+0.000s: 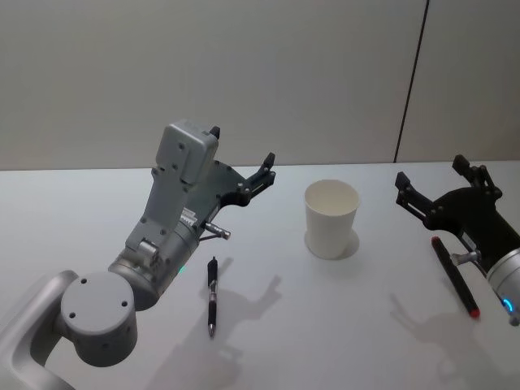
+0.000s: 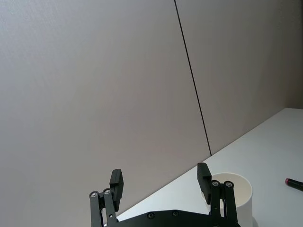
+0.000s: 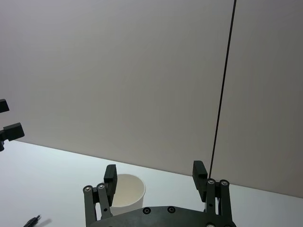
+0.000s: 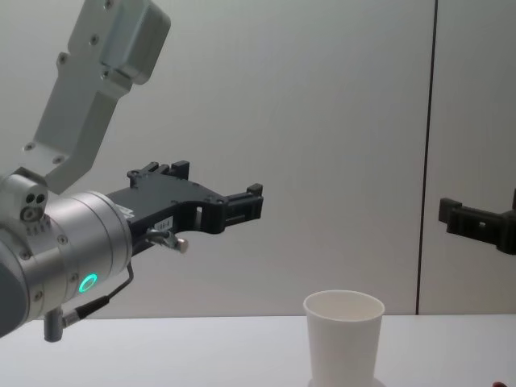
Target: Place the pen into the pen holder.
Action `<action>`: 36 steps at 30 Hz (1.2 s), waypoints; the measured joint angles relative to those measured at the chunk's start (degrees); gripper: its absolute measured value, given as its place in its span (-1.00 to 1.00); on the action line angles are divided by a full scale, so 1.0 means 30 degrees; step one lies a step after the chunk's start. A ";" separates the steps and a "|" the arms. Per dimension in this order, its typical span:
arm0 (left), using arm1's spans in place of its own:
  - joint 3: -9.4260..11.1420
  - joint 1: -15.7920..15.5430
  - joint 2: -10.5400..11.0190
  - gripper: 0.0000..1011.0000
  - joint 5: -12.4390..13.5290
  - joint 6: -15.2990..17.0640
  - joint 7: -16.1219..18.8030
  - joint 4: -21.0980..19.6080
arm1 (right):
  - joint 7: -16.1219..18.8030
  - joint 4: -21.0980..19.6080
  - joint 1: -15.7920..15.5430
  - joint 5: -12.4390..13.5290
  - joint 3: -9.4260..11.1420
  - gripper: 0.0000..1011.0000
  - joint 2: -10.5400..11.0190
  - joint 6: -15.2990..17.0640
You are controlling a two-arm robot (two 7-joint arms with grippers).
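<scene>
Hovering wide open & empty: left gripper (image 1: 241, 145) left of paper cup (image 1: 331, 219), right gripper (image 1: 430, 169) right of it; black pen (image 1: 212, 296) near-left.

a bare lab-like room — plain white table (image 1: 325, 333), blank grey wall panels (image 1: 244, 65).

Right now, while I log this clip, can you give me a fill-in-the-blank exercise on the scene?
1. The cup stands ____ on the table.
2. The black pen lies on the table to the cup's ____.
3. The red-tipped pen lies nearest the ____ gripper.
4. The left gripper and right gripper, both raised above the table, are ____.
Missing words: upright; left; right; open.
</scene>
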 joint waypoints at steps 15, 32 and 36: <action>-0.0001 0.0000 0.0000 0.99 0.0000 -0.0001 0.0000 -0.0001 | -0.0001 0.0000 0.0002 -0.0002 -0.0001 0.98 0.0000 0.0001; -0.0001 0.0000 0.0000 0.99 0.0000 -0.0001 0.0000 -0.0001 | 0.0000 0.0000 0.0001 -0.0003 -0.0001 0.98 0.0001 0.0003; 0.0000 0.0000 0.0000 0.99 0.0000 0.0000 0.0000 0.0000 | -0.0001 0.0000 0.0002 -0.0003 -0.0001 0.98 0.0001 0.0002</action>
